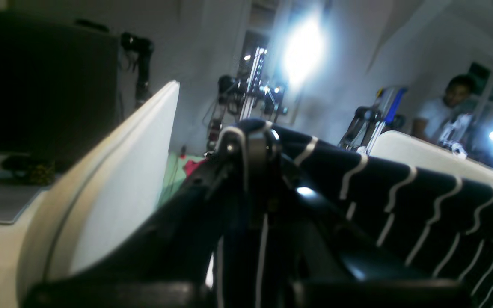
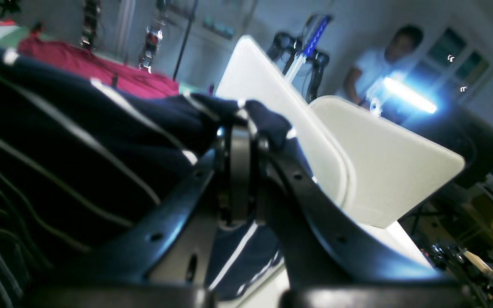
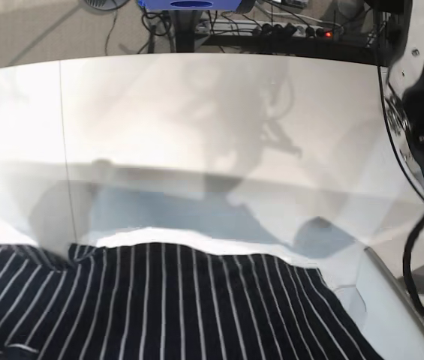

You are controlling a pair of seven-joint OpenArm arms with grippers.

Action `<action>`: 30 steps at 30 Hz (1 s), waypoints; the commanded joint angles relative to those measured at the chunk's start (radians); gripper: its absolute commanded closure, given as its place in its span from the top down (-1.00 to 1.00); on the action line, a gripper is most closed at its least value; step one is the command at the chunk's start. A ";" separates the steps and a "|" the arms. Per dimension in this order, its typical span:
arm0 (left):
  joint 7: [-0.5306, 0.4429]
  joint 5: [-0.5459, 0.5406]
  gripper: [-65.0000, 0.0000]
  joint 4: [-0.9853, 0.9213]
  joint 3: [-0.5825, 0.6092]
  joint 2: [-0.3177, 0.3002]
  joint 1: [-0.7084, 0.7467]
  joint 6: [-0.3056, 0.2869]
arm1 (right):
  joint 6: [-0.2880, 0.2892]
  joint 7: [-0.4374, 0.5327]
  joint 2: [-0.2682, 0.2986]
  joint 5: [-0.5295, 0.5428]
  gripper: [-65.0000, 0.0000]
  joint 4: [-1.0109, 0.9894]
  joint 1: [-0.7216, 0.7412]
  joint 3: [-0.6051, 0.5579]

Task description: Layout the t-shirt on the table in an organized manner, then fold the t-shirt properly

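Both my grippers are closed on the t-shirt [image 3: 166, 307]. My left gripper [image 1: 250, 143] has its jaws pinched together on a fold of the navy, white-striped cloth, which drapes over the fingertips and runs off to the right of that view, wavy stripes slanting down. My right gripper [image 2: 240, 128] is likewise clamped tight, a bunched edge of the same cloth caught between the pads and spilling over the top; the bulk of the shirt lies to the left of that view. Both wrist views are blurred, so I cannot tell which part of the garment each grip has, hem or shoulder. In the base view neither gripper shows; the shirt fills the bottom of the frame, stripes running toward the near edge, its far edge raised, with its shadow falling on the table [image 3: 196, 112] behind it. The white tabletop beyond is bare up to the far edge, with a thin dark seam at the left. A person [image 2: 383, 64] sits in the background of both wrist views.
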 commanded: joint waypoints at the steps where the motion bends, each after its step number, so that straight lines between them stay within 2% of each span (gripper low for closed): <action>1: -0.041 0.010 -1.00 -0.002 -0.005 -0.017 -0.043 0.020 | -0.023 0.027 0.039 -0.016 -1.00 0.000 0.043 -0.007; 9: -0.041 0.013 -1.00 -0.044 -0.003 0.002 -0.031 0.020 | -0.024 0.032 0.044 -0.016 -1.00 -0.116 0.184 -0.115; 16: -0.043 0.015 -1.00 -0.074 -0.005 0.005 0.036 0.020 | -0.024 0.046 0.037 -0.014 -1.00 -0.331 0.261 -0.210; 21: -0.046 0.015 -1.00 -0.146 -0.007 0.005 0.027 0.020 | -0.026 0.133 0.039 -0.014 -1.00 -0.475 0.313 -0.230; 27: -0.093 0.015 -1.00 -0.258 0.000 0.005 -0.002 0.020 | -0.026 0.138 0.040 -0.014 -1.00 -0.592 0.359 -0.233; 30: -0.122 0.016 -1.00 -0.306 0.047 0.003 -0.004 0.020 | -0.026 0.139 0.039 -0.014 -1.00 -0.632 0.359 -0.233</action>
